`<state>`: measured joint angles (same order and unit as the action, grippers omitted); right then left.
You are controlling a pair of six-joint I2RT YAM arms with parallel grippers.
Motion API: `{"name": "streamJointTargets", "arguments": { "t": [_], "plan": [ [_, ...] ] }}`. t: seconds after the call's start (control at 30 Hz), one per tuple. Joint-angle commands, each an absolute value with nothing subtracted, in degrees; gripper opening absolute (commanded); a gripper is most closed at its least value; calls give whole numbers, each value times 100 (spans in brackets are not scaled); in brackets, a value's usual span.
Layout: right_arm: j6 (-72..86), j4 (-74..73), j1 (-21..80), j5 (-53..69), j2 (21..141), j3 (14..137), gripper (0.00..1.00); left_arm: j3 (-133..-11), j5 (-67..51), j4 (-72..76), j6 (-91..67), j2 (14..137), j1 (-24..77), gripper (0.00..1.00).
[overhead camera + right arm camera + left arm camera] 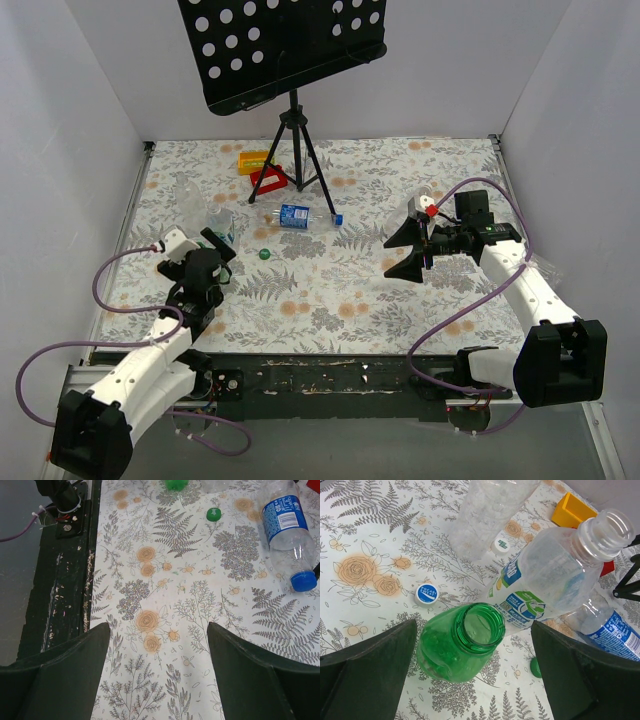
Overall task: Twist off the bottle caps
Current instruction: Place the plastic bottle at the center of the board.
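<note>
My left gripper (475, 624) (222, 255) stands open around a green bottle (462, 642) whose mouth is bare; neither finger touches it. A green cap (535, 667) (265, 254) lies on the cloth beside it. Behind it are a capless clear bottle with a blue-white label (555, 575) and another clear bottle (490, 510). A blue-white cap (426, 594) and a white cap (501, 545) lie loose. A blue-labelled bottle (300, 215) (287, 527) lies on its side, its blue cap (304, 581) screwed on. My right gripper (390, 258) (158, 625) hangs open and empty over the floral cloth.
A black tripod stand (293, 150) with a perforated board stands at the back centre. Red (268, 180) and yellow (253, 160) blocks lie by its feet. White walls close in three sides. The table's black front edge (60, 580) runs along the near side.
</note>
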<state>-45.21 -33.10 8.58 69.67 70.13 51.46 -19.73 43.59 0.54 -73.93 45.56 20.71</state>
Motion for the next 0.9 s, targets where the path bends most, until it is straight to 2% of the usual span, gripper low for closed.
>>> {"name": "streamJointTargets", "arguments": {
  "t": [0.0, 0.3, 0.63, 0.87],
  "plan": [
    [-4605, -3392, 817, 7163, 6996, 5282, 86, -2311, 4333, -289, -7383, 4465, 2030, 98],
    [-4632, -3401, 809, 7146, 6996, 5282, 86, -2715, 3675, -825, -7163, 3991, 2030, 98],
    [-4685, -3402, 712, 7102, 7014, 5247, 86, -3444, 1435, -1520, -6505, 3823, 2030, 98],
    [-4728, -3366, 563, 6970, 7119, 5221, 86, -3911, 343, -1898, -5854, 3929, 2030, 98]
  ]
}}
